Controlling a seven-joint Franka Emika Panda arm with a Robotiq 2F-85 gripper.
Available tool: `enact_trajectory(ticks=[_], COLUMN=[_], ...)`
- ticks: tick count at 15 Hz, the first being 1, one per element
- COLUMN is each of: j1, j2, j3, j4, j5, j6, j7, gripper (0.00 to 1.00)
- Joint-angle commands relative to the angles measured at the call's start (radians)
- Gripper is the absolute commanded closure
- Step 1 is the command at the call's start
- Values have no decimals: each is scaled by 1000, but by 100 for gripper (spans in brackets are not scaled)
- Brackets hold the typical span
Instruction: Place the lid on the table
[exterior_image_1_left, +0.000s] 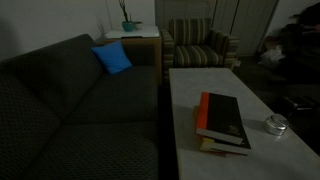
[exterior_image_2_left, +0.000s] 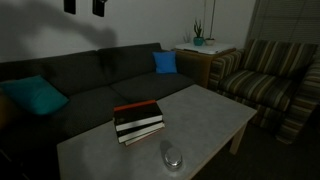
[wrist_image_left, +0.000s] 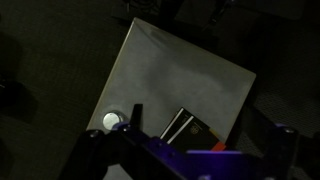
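Note:
The lid (exterior_image_1_left: 276, 124) is a small round shiny piece that rests on the pale top of the long low table (exterior_image_1_left: 200, 80), near the edge away from the sofa. It also shows in an exterior view (exterior_image_2_left: 172, 155) and in the wrist view (wrist_image_left: 111, 121). My gripper (wrist_image_left: 205, 125) shows at the top edge of the second exterior view and in the wrist view. It hangs high above the table (wrist_image_left: 170, 70), its fingers spread wide and empty, and the lid lies off to its left in that view. Of the arm, only the finger tips show in the second exterior view.
A red-and-black book stack (exterior_image_1_left: 222, 120) lies on the table (exterior_image_2_left: 200, 110) beside the lid, also seen in an exterior view (exterior_image_2_left: 137, 120). A dark sofa (exterior_image_1_left: 80, 110) with a blue cushion (exterior_image_1_left: 112, 58) runs along one side. A striped armchair (exterior_image_2_left: 262, 75) and a side table with a plant (exterior_image_1_left: 128, 28) stand beyond.

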Motion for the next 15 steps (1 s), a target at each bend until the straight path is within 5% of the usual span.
enact_trajectory(ticks=[1, 8, 10, 11, 15], j1=[-14, -50, -63, -56, -59], j2=[26, 200, 273, 194, 220], j3=[13, -14, -14, -4, 0], j4=[21, 89, 132, 73, 88], j5=[-16, 40, 47, 20, 20], j6=[27, 273, 297, 278, 281], j7=[27, 65, 52, 81, 82], gripper=[0, 0, 0, 0, 0])
